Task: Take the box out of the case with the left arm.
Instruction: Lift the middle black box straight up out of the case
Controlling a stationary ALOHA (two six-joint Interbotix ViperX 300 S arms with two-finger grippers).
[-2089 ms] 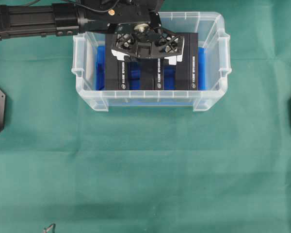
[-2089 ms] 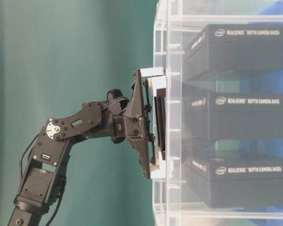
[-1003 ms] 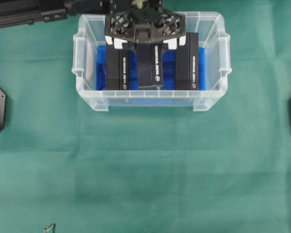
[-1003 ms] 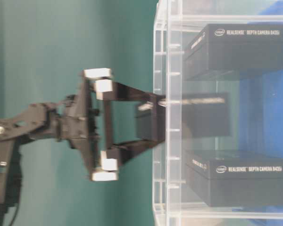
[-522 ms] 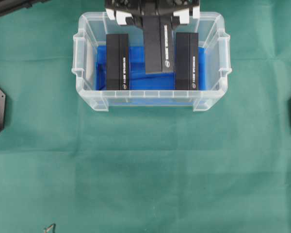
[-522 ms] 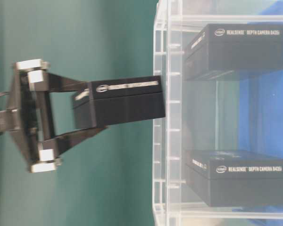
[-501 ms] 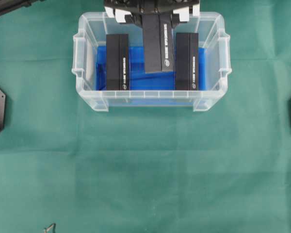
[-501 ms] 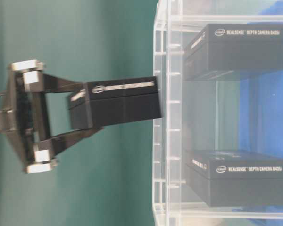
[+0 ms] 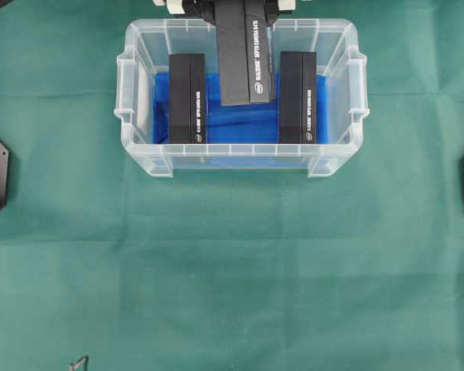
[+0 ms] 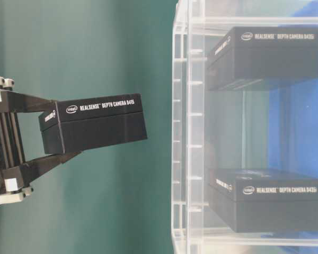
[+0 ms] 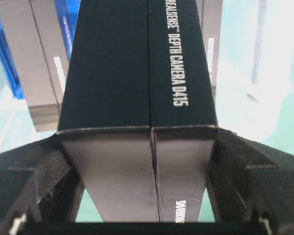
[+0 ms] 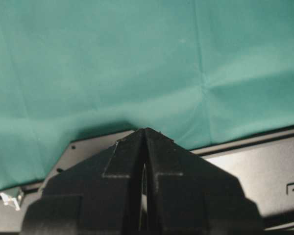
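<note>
Overhead view: left gripper [image 9: 224, 6] is sitting at the top edge of frame, mostly cropped, clamping a black box [image 9: 245, 54] by its far end. Box is hanging over the middle of the case [image 9: 143, 147], between two more black boxes, left one [image 9: 187, 98] and right one [image 9: 298, 97], both lying on the blue cloth [image 9: 240, 124] at the case bottom. Case is resting on the green table cover [image 9: 232, 270].

Table-level view: the held box [image 10: 93, 129] is sitting fully outside the case [image 10: 181, 132], clear of its rim with green background showing between them, tilted slightly. Left gripper [image 10: 32, 129] is pinching it from both sides, fingers [image 10: 26, 101] pressing on opposite faces near one end. White print on the box is reading "REALSENSE DEPTH CAMERA D415". Two other boxes are showing through the clear wall, upper one [image 10: 270, 55] and lower one [image 10: 267, 201].

Left wrist view: box [image 11: 137, 112] is filling the frame, wedged between both black fingers [image 11: 24, 181]; case contents blurred behind it.

Right wrist view: right gripper [image 12: 144, 166] is pointing at green cloth, fingers pressed together, holding nothing.
</note>
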